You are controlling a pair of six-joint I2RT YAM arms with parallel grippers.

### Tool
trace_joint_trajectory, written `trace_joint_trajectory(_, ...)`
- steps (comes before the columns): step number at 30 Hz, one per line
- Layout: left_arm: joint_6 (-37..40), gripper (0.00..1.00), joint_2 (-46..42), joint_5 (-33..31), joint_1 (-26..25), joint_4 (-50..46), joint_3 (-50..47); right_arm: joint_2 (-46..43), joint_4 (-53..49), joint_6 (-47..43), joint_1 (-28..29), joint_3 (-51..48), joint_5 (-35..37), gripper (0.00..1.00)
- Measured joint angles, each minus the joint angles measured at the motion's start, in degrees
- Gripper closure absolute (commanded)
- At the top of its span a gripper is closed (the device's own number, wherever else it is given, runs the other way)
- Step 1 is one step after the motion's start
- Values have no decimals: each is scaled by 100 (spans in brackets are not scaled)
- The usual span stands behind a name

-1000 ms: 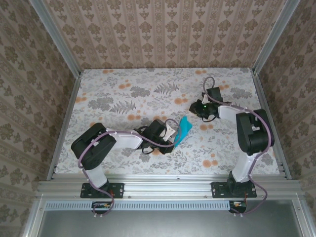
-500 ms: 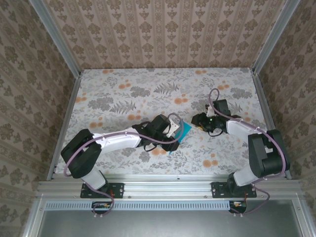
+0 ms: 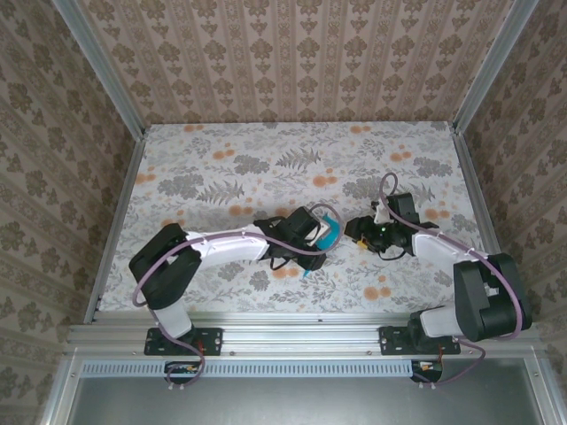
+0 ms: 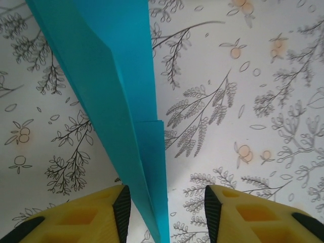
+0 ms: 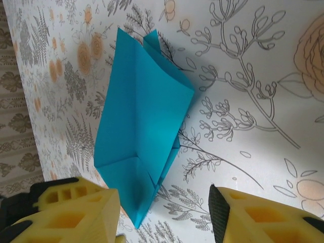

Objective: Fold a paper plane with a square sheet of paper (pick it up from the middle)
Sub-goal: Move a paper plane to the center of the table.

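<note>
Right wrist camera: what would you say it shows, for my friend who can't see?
A folded teal-blue paper, creased into a long pointed shape, shows against a white table printed with flowers and leaves. The right gripper has its two yellow fingers open at the bottom edge, one on each side of the paper's pointed end.

Top view: paper plane (image 3: 328,237) on the table (image 3: 221,168), lower centre of frame. Left gripper (image 3: 317,234) touches or just overlaps its left side; right gripper (image 3: 357,232) is near on its right. Left wrist view: plane (image 4: 116,76) runs from upper left to bottom centre, between the fingers (image 4: 121,202), nearer the left one. Right wrist view: plane (image 5: 142,126) centre-left, its narrow end at the bottom beside the left-of-frame finger (image 5: 96,207).
</note>
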Motion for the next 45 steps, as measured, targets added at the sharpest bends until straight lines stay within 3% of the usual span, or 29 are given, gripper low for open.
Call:
trace_joint_trajectory(9, -177, 87, 234, -260, 48, 4, 105, -26, 376, 227, 20, -260, -195, 46)
trace_joint_trajectory(15, -260, 94, 234, -205, 203, 98, 37, -11, 752, 498, 271, -426, -345, 44)
trace_joint_trajectory(28, -680, 95, 37, 334, 623, 992, -704, 704, 1576, 1156, 1067, -435, -369, 42)
trace_joint_trajectory(45, -1064, 94, -188, 839, 833, 1720, -1178, 1032, 1768, 1482, 1569, -254, -153, 44)
